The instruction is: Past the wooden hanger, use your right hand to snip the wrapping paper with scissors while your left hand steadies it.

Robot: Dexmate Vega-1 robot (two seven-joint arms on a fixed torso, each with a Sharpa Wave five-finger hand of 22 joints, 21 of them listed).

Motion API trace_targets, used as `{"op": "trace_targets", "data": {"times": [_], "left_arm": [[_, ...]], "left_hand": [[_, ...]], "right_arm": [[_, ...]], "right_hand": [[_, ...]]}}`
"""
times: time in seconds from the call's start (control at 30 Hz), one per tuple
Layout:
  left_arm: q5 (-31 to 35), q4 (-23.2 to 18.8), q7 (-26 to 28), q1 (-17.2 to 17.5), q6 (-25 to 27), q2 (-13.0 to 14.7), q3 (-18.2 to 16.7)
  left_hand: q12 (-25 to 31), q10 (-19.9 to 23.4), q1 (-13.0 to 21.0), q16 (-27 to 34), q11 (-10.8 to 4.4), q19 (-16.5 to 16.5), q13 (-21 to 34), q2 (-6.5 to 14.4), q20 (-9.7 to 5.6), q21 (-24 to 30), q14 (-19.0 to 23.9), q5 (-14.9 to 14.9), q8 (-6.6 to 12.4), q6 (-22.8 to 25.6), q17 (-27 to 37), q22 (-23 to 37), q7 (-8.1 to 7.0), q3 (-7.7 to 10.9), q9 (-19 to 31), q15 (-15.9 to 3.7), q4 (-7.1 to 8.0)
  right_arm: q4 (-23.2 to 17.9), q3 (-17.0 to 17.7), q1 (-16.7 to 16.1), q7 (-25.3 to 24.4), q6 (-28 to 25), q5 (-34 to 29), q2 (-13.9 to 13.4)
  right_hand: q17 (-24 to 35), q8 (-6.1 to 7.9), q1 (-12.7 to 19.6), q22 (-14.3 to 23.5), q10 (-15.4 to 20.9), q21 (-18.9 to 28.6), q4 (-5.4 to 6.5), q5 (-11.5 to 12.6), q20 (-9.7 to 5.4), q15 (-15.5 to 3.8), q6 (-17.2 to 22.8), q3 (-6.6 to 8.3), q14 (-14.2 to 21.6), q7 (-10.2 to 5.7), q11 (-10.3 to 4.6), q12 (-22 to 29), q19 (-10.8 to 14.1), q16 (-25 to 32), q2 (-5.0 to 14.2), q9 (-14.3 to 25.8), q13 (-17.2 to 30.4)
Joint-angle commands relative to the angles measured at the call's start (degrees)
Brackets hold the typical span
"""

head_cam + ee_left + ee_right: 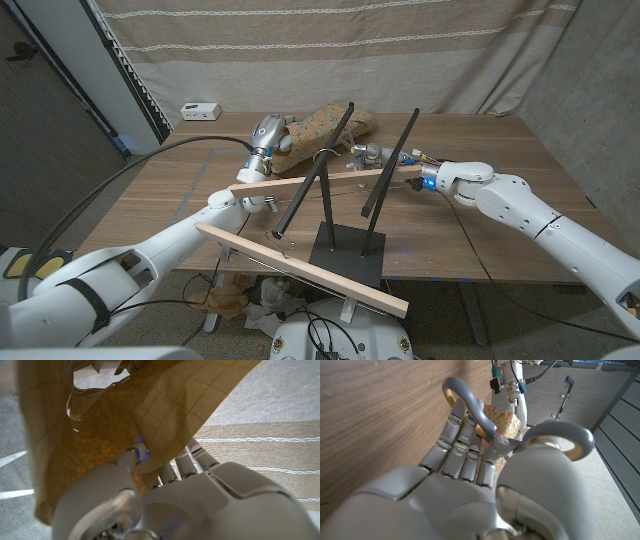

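The right hand (485,475) has its fingers (457,445) curled through one grey loop of the scissors (520,440), with the thumb poked through the other loop, so it's gripping the scissors by the handles. In the head view that right hand (375,155) sits past the wooden hanger's upper bar, roughly mid-table, and the white forearm runs back toward the lower right corner, wrist glowing blue. The blades themselves are hard to make out, so whether they're touching the paper can't be told.

The left hand (268,135) is over on the other side, raised up off the table, arm stretched long from the lower left corner. In the left wrist view the left hand (165,495) has the wrapping paper (125,415) pinched, the thumb on the near face and the fingers tucked behind the sheet. The paper is brownish with a faint grid pattern and hangs crumpled over the hand.

From the head camera the wrapping paper (325,125) is a bunched tan bundle lying toward the far side of the table (500,145), between the two hands and closer to the left one. The wooden hanger (310,225) stands nearer the robot: two light wood bars with dark rods crossing up from a black base plate. A small white box (200,109) sits near the far left edge of the table, well apart from everything else.
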Motion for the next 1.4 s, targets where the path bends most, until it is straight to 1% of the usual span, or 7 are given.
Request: {"op": "trace_targets", "data": {"times": [0.03,0.43,0.5,0.8,1.0,1.17,1.4], "left_arm": [[-0.7,1.0,-0.5,-1.2,-2.2,0.1,0.2],[0.0,-0.3,-0.7,-0.7,-2.8,0.9,0.2],[0.2,-0.5,-0.8,-0.6,-2.7,1.0,0.2],[0.2,-0.5,-1.9,-0.6,-3.7,1.0,0.4],[-0.1,0.7,-2.6,-1.2,-6.2,0.5,1.1],[-0.2,1.4,-3.2,-1.6,-8.0,0.2,1.4],[2.1,0.6,-3.7,-1.6,-8.7,0.7,2.5]], "left_hand": [[-0.3,-0.3,0.6,-0.2,-0.05,0.0,0.0,0.1,-2.17,0.0,-0.3,0.5,0.51,0.7,0.0,0.1,-0.12,0.07,0.3,-9.40,0.21],[-0.4,-0.3,0.6,-0.2,-0.06,0.0,0.0,0.1,-2.20,0.0,-0.5,0.6,0.89,0.9,0.0,0.1,-0.12,0.05,0.6,-9.40,0.24],[-0.4,-0.3,0.6,-0.2,-0.06,0.0,0.0,0.1,-2.19,0.0,-0.5,0.6,0.92,1.0,0.0,0.1,-0.12,0.05,0.6,-9.40,0.24],[-0.4,-0.2,0.6,-0.3,-0.05,0.1,0.1,0.0,-2.19,0.1,-0.6,0.7,1.24,1.1,0.0,0.1,-0.12,0.04,0.9,-9.40,0.23],[-0.4,0.0,0.5,-1.2,-0.07,0.5,0.2,-0.6,-5.02,-0.1,-4.8,1.1,2.49,1.1,-1.3,-0.2,-0.16,-0.45,2.4,-9.38,-0.49],[-0.2,-0.1,0.3,-0.9,-0.01,0.7,0.5,-0.3,-7.08,-1.2,-5.1,1.5,3.51,0.6,-1.9,-0.6,-0.14,-1.54,3.6,-9.52,-0.64],[0.2,0.0,0.8,-0.8,-0.01,0.3,0.6,0.2,-7.46,-2.3,-4.3,1.9,4.15,0.5,-1.8,-0.3,-0.15,-3.06,3.6,-9.52,-1.00]], "right_arm": [[1.5,-2.9,3.2,3.6,-2.3,-2.2,0.6],[0.4,-3.6,5.7,4.3,-4.4,-4.2,-0.3],[0.5,-3.6,5.9,4.5,-4.5,-4.1,-0.1],[0.8,-4.8,7.1,5.6,-4.6,-5.5,0.5],[1.1,-5.8,8.5,6.7,-5.2,-6.6,0.8],[1.3,-6.3,9.6,7.2,-5.6,-7.3,1.2],[2.4,-6.2,10.5,7.6,-5.8,-7.0,1.9]], "right_hand": [[-0.2,-0.36,-0.9,0.2,10.5,-0.2,0.11,0.0,-6.29,-6.65,-0.1,-0.74,-3.1,-0.04,-4.93,0.0,0.7,-0.3,0.01,-0.4,0.0],[-0.9,0.25,-1.4,0.2,10.7,-0.6,0.13,0.3,-6.30,-6.68,-0.3,-1.08,-2.6,0.27,-4.66,0.1,1.2,-0.4,0.01,0.4,-0.4],[-1.0,-0.27,-1.5,0.2,10.7,-0.7,0.13,0.4,-6.28,-6.69,-0.1,-1.11,-2.6,0.32,-4.72,0.1,1.3,-0.4,0.03,-0.5,-0.5],[-1.5,-0.10,-1.7,0.2,10.7,-1.1,0.00,0.6,-6.33,-6.73,-0.1,-1.27,-2.3,0.34,-4.42,0.3,1.6,-0.5,0.08,-0.4,-0.5],[-1.8,0.03,-2.0,0.2,10.5,-1.3,0.03,0.7,-6.24,-6.66,-0.3,-1.47,-2.2,0.39,-4.35,0.4,1.9,-0.6,0.06,-0.2,-0.5],[-2.0,0.31,-2.2,0.2,10.7,-1.5,0.04,0.8,-6.22,-6.65,-0.5,-1.58,-2.1,0.41,-4.21,0.5,2.0,-0.6,0.07,0.2,-0.7],[-2.1,0.45,-2.4,0.2,10.8,-1.7,0.08,0.8,-6.24,-6.66,-0.6,-1.66,-2.0,0.52,-3.90,0.5,2.2,-0.7,0.13,0.4,-0.8]]}}
